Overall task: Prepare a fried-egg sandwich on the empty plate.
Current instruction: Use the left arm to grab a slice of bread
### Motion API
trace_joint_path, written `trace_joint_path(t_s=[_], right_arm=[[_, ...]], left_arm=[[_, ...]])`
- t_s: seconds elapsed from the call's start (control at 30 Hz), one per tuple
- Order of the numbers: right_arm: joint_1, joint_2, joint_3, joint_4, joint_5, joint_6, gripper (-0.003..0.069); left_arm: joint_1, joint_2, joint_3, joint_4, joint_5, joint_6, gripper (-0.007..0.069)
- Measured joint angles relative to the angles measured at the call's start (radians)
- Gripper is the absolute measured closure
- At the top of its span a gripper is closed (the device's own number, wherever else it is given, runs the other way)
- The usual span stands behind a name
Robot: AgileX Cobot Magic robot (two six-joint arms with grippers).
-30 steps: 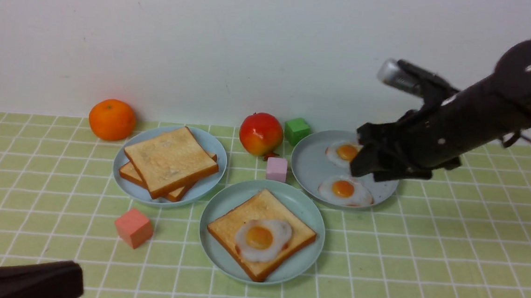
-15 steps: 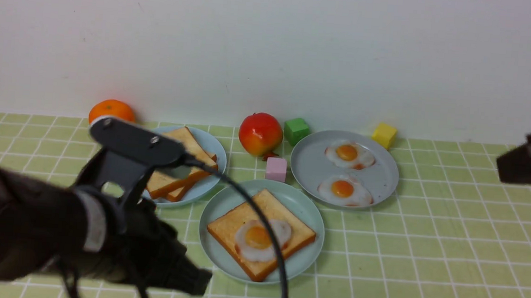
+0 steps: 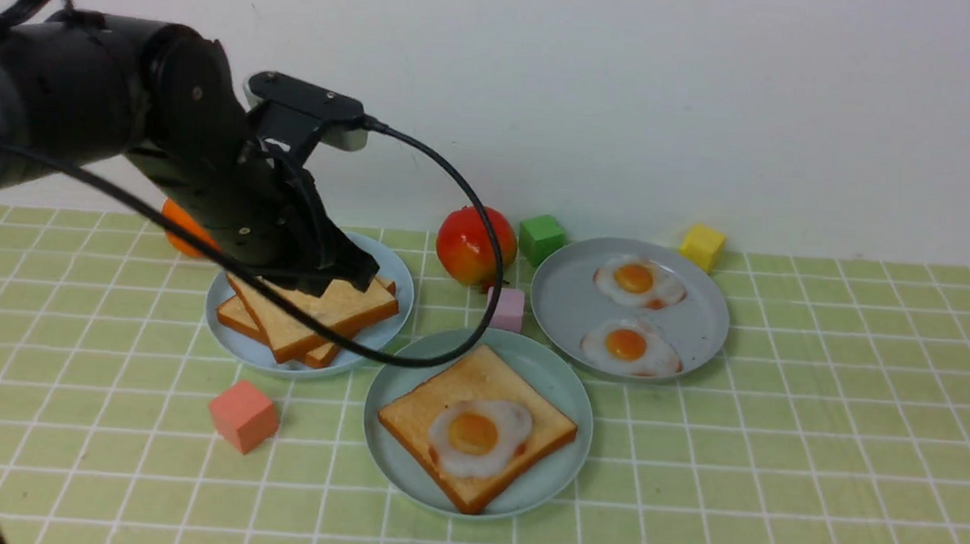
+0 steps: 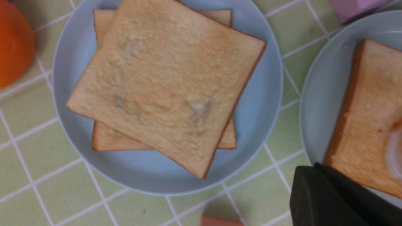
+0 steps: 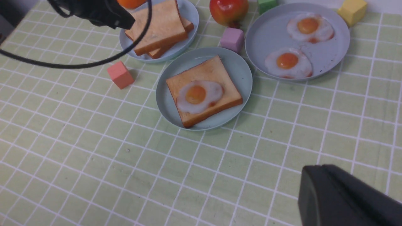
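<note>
left gripper (image 3: pixel 350 276), apparently closed, above the toast stack (image 3: pixel 337 309).

Staged test bench: bare wall (image 3: pixel 633 103), checked cloth (image 3: pixel 779 463), coloured blocks (image 3: pixel 244 415).

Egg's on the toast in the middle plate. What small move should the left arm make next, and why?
Probably open the left gripper and lower onto the top toast slice: it hovers shut over that slice, and the fried egg on the mint plate has no slice covering it.
</note>
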Motion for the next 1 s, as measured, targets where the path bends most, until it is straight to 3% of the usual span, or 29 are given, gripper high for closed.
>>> trace_joint_path(t_s=[0.1, 0.17, 0.37, 0.53, 0.8, 0.87, 1.0], right_arm=[[0.0, -0.004, 0.003, 0.0, 0.0, -0.01, 0.0658], [0.0, -0.004, 0.011, 0.0, 0.002, -0.019, 0.0656], [0.0, -0.004, 0.016, -0.001, 0.002, -0.019, 0.0654], [0.0, -0.004, 0.016, -0.001, 0.002, -0.019, 0.0652], [0.0, -0.004, 0.016, 0.006, 0.015, -0.02, 0.0648], [0.0, -0.004, 0.016, 0.014, 0.022, -0.02, 0.0648], [0.0, -0.004, 0.016, 0.035, 0.035, -0.02, 0.0645]], left_arm=[[0.003, 0.055, -0.04, -0.006, -0.003, 0.064, 0.061], [0.002, 0.106, -0.069, -0.011, -0.045, 0.134, 0.0533], [0.0, 0.175, -0.078, -0.004, -0.139, 0.171, 0.0302], [0.0, 0.224, -0.079, 0.002, -0.176, 0.175, 0.0208], [0.0, 0.271, -0.083, 0.064, -0.204, 0.178, 0.0229], [-0.001, 0.274, -0.085, 0.075, -0.206, 0.178, 0.0264], [-0.001, 0.28, -0.089, 0.087, -0.209, 0.179, 0.0419]])
